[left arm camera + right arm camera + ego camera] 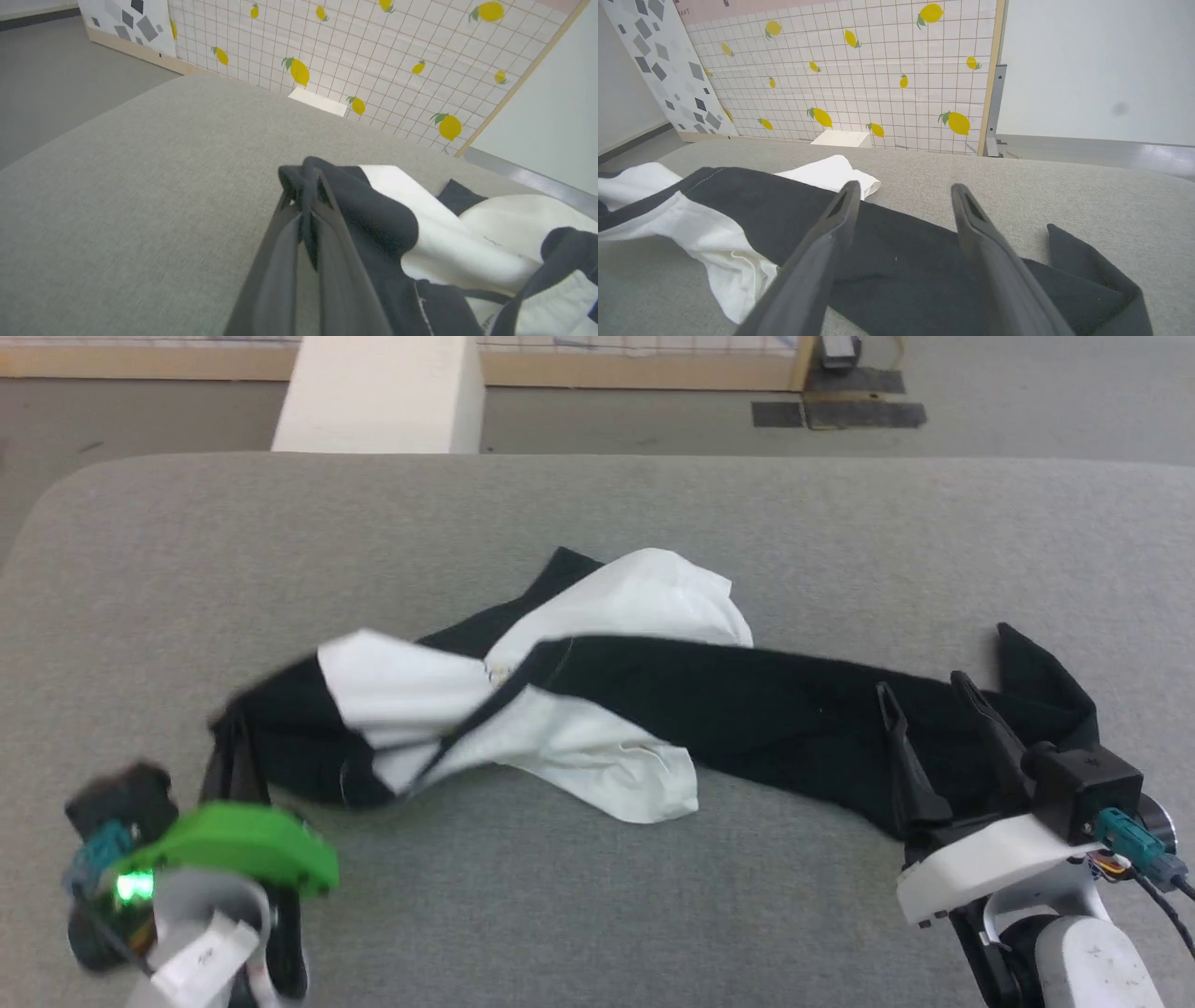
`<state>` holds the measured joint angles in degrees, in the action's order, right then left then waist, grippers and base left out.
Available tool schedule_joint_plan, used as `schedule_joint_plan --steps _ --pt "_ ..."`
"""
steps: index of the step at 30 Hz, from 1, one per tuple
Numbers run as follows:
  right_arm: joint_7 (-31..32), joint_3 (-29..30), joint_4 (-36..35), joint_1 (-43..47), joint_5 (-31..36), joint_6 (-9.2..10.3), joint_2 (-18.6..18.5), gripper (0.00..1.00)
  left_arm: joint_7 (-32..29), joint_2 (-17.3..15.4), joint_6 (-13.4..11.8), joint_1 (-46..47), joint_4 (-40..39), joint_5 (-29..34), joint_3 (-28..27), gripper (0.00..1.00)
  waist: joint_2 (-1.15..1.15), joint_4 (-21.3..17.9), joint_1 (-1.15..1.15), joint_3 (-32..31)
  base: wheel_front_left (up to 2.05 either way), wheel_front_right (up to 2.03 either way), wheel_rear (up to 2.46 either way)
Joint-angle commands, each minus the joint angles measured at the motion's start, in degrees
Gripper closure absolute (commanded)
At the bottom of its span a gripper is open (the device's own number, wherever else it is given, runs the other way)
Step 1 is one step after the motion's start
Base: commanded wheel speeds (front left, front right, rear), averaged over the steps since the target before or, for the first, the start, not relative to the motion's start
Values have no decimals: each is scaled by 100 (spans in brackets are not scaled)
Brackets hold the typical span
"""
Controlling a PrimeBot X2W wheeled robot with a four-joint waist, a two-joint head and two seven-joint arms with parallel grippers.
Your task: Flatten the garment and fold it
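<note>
Head view: shirt (560, 733) crumpled, twisted, mid-tabletop (187, 541).
Left gripper (306, 186): jaws pinching black sleeve (369, 214).
Right gripper (904, 187): jaws wide over other sleeve (901, 266).
Handling: light, limp — take cuffs, hem.

The left gripper (229, 733) is blurred in the head view, fingertips lost against the dark sleeve (289, 733) of the garment (579, 728). The chest print (497, 674) is too small and creased to make out
</note>
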<state>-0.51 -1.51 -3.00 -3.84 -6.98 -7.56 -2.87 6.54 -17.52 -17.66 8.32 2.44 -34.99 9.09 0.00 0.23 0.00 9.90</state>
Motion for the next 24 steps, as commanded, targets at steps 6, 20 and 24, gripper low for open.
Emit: schedule_joint_plan --steps 6,20,24 --pt "272 -44 8 58 225 8 -1 0 -897 184 -21 -956 129 -755 85 0 0 331 0 -146 0 0 0" --pt "1970 649 929 -556 422 8 -12 0 684 282 422 -756 192 -329 -189 0 0 773 0 -26 0 0 0" --pt "2303 749 1078 -614 -248 8 -4 0 828 430 524 -612 29 89 -238 0 0 841 0 78 0 0 0"
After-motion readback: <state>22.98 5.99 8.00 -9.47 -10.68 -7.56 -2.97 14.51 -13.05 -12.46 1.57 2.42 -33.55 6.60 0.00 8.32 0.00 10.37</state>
